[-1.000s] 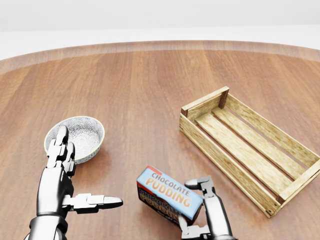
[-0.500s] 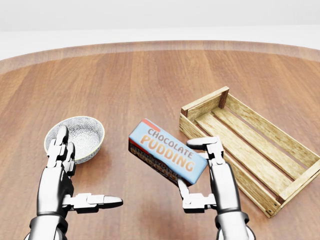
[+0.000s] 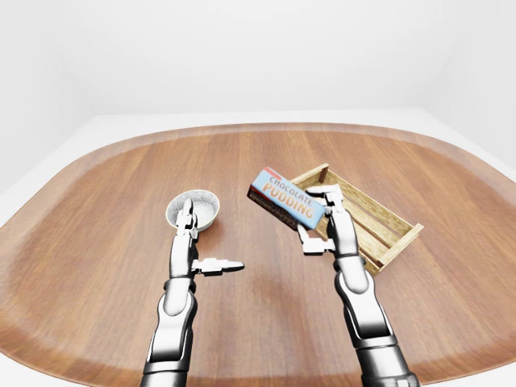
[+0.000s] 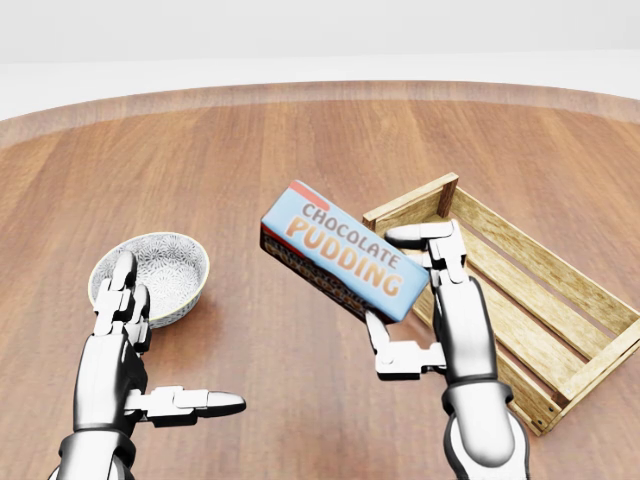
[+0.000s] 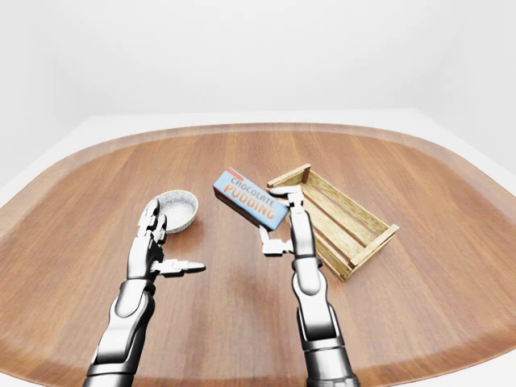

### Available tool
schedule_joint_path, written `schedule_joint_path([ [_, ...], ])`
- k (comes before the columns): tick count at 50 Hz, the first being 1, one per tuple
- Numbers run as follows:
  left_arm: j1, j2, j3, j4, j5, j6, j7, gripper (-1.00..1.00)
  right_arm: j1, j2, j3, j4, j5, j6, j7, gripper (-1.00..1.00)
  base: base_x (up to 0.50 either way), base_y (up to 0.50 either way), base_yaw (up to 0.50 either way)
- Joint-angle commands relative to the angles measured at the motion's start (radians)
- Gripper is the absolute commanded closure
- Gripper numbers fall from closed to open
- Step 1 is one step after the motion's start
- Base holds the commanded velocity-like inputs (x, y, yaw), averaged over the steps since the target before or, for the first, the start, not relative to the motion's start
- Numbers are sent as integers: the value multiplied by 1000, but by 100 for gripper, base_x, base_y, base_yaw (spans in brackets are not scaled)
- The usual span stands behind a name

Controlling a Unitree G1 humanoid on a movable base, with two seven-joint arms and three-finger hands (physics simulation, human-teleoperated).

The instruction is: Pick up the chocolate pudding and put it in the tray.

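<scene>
Two hands over wooden bench. Right hand grips chocolate pudding box, lifted clear, tilted, just left of tray. Left hand spread, empty, beside patterned bowl.

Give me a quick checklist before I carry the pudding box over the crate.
1. Grip: right hand fingers closed round the chocolate pudding box: ok.
2. Box clear of the table: ok, lifted.
3. Box level: not ok, tilted.
4. Tray empty inside: ok.
5. Box already over the tray: not ok, left of its near wall.
6. Left hand and bowl off the path: ok, far left.
</scene>
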Motion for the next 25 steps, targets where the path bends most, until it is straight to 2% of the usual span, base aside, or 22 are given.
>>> schedule_joint_path([
  [1, 0, 0, -1, -3, -9, 16, -13, -100, -74, -16, -38, 38, 13, 0, -11, 100, 0, 0, 0],
  [14, 0, 0, -1, 3, -8, 10, -15, -100, -264, -61, -76, 283, -8, 0, -56, 100, 0, 0, 0],
  [16, 1, 0, -2, -3, -7, 16, -15, -100, -310, -67, -78, 352, -21, 0, -74, 100, 0, 0, 0],
  [25, 0, 0, -2, 5, -8, 7, -16, -100, -466, -91, -85, 595, -39, 0, -125, 100, 0, 0, 0],
])
